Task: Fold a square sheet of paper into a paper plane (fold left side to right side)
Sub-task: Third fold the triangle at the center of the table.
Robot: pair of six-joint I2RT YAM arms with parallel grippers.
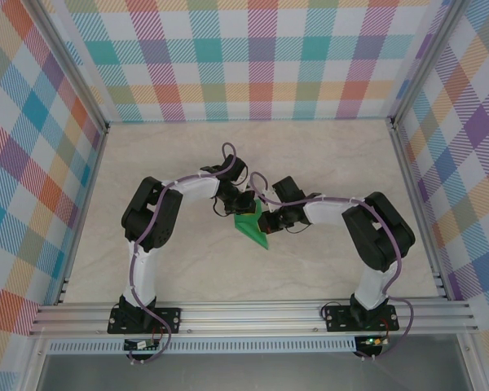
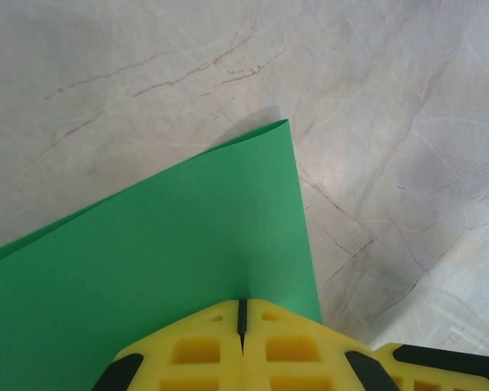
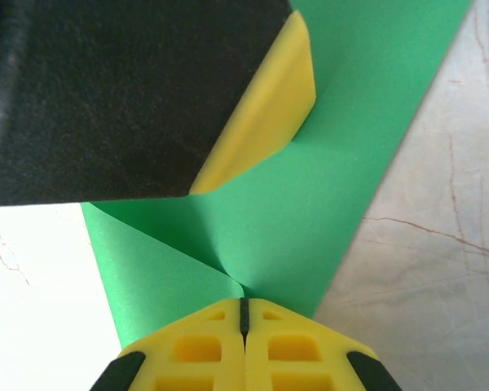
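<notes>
The bright-green sheet of paper (image 1: 253, 227) lies on the table between both arms at mid-table, folded over on itself. My left gripper (image 2: 242, 314) is shut on its edge, the green sheet (image 2: 155, 252) spreading away to a corner. My right gripper (image 3: 244, 311) is shut on another edge, where the paper (image 3: 326, 187) buckles into a crease at the jaws. The left gripper's yellow fingertip (image 3: 265, 114) and black body sit on the paper just beyond. In the top view the left gripper (image 1: 243, 205) and right gripper (image 1: 270, 220) meet over the paper.
The marbled beige tabletop (image 1: 326, 155) lies all round. Plaid walls (image 1: 253, 57) close in the back and both sides. An aluminium rail (image 1: 253, 314) runs along the near edge by the arm bases.
</notes>
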